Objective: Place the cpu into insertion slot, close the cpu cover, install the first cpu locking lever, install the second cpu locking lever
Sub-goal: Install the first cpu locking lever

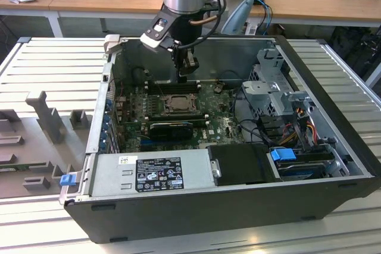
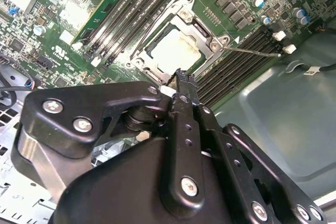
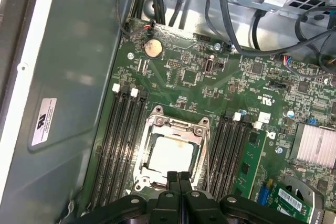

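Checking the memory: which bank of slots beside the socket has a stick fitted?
The heatsink-side bank, toward the finned heatsink: a green module stands in its outer slot. The wall-side bank, by the case wall, shows only empty black slots.

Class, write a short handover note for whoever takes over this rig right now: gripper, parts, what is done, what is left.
Gripper: fingers shut, nothing seen between them, tips by the edge of the insertion slot.
The cpu sits in the slot; the cpu cover lies closed over it.
Done: cpu placed, cover closed.
Left: locking levers; one thin lever sticks out from the slot, apparently unlatched.
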Controlling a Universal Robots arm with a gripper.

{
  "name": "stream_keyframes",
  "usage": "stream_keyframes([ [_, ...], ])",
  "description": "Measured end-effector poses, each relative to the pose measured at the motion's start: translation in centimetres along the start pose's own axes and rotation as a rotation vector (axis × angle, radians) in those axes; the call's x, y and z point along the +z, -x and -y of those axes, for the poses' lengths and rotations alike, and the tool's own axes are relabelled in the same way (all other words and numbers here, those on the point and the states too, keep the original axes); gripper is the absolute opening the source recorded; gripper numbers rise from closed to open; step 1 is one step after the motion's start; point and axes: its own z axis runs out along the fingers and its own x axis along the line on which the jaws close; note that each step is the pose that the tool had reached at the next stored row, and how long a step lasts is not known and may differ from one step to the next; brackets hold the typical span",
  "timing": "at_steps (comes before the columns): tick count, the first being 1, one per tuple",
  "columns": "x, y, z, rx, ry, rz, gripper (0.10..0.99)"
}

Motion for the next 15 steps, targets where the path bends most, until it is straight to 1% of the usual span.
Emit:
stream_keyframes([
  [8, 0.0, 0.0, 0.0, -0.036, 0.0, -0.0005, 0.106],
  [15, 0.0, 0.0, 0.0, -0.053, 0.0, -0.0007, 0.106],
])
